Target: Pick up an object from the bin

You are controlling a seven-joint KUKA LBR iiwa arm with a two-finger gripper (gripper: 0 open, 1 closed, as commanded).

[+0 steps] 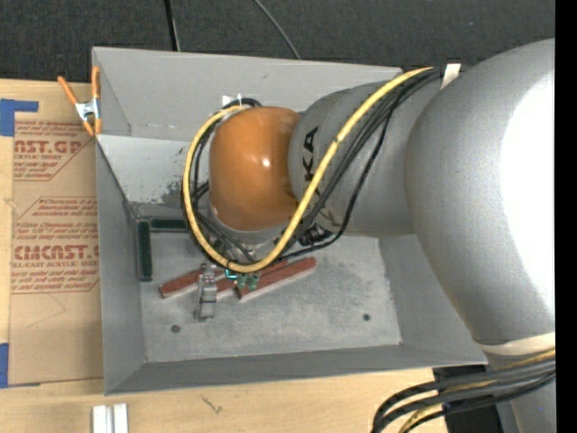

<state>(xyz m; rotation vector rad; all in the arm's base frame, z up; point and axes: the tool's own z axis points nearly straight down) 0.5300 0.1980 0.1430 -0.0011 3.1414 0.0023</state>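
**Reddish-brown strip [185, 284] low in the bin: a thin, awkward pick**

The strip lies flat on the floor of the bin [306, 323], left of centre towards the front, slanting up to the right. The gripper [207, 303] sits right at it, over its left part. I cannot tell whether the jaws are released or clenched, and I see nothing plainly between them.

My worry is the shape. The strip looks long, narrow, thin and hard-edged, and it hugs the metal. The jaws may scrape the floor instead of getting under an edge. I judge that a grasp this far off its middle would let the long end droop or twist out.

The wrist hides the strip's centre, so I cannot say whether it is one piece or two. If two, one could drag the other. A small teal bit [243, 281] lies just beside the gripper and might get nipped along.

A dark green bar [144, 249], straight and matt, lies near the left wall. The floor is dull, scuffed grey metal.
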